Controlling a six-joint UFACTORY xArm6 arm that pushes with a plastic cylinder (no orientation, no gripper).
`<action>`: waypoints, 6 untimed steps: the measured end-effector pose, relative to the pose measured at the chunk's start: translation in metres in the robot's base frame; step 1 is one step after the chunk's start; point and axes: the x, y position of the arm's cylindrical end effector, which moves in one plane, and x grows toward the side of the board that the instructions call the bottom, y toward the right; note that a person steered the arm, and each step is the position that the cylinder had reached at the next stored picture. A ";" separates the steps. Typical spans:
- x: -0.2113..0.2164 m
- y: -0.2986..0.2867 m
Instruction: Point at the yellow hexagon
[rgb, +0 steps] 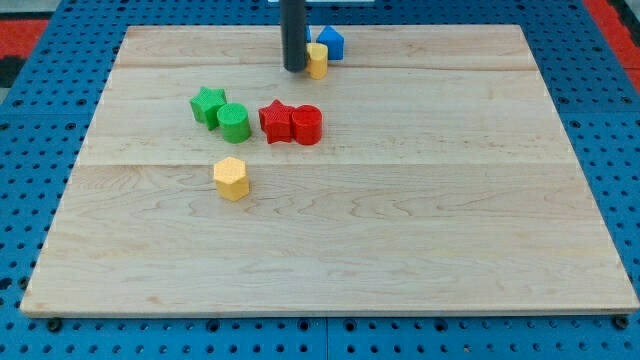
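The yellow hexagon (231, 179) stands on the wooden board (420, 230), left of centre and below the other blocks. My tip (295, 69) is at the view's top, well above and to the right of the hexagon. It stands right beside a small yellow block (317, 60), whose shape I cannot make out, with a blue block (331, 43) just behind that. Between my tip and the hexagon lie a green star (207, 104), a green cylinder (234, 122), a red star (274, 121) and a red cylinder (307, 125).
The board lies on a blue perforated base (30, 330). A red patch (25, 30) shows at the view's top left corner and another at the top right.
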 end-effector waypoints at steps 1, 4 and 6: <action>0.007 0.005; 0.133 0.170; 0.262 0.086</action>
